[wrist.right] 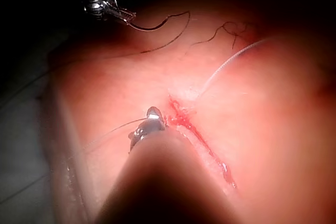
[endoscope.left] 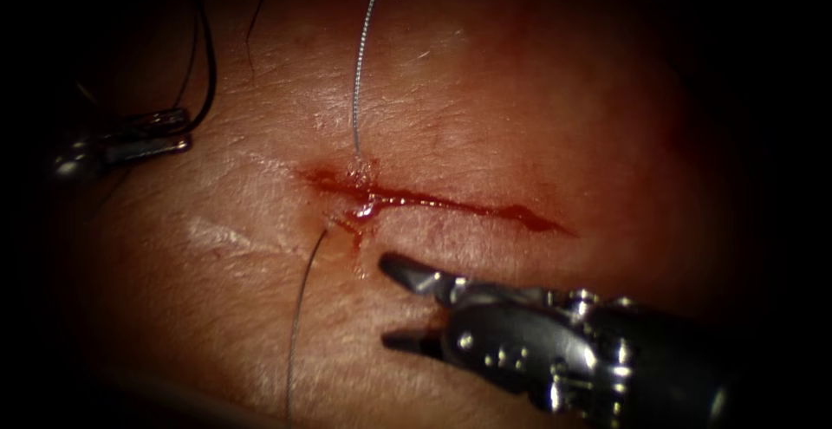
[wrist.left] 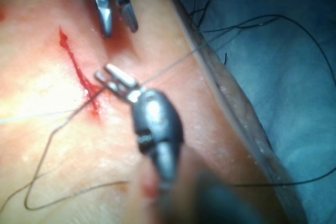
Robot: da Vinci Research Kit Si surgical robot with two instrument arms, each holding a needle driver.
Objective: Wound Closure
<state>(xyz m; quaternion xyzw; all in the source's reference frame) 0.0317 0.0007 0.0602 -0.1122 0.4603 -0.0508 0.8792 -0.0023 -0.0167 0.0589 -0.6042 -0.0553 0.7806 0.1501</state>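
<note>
Needle held clear of the tissue by the closed left tool, upper left.
Right tool, jaws parted and empty, lies below the cut; thread runs just left of the jaws.

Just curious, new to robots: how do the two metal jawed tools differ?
The left metal tool is shut on the dark curved needle near one end, clear of the tissue; the right metal tool is open, holding nothing. The left metal tool sits far left of the red cut; the right metal tool is close beside it. Both are shiny and two-jawed.
</note>
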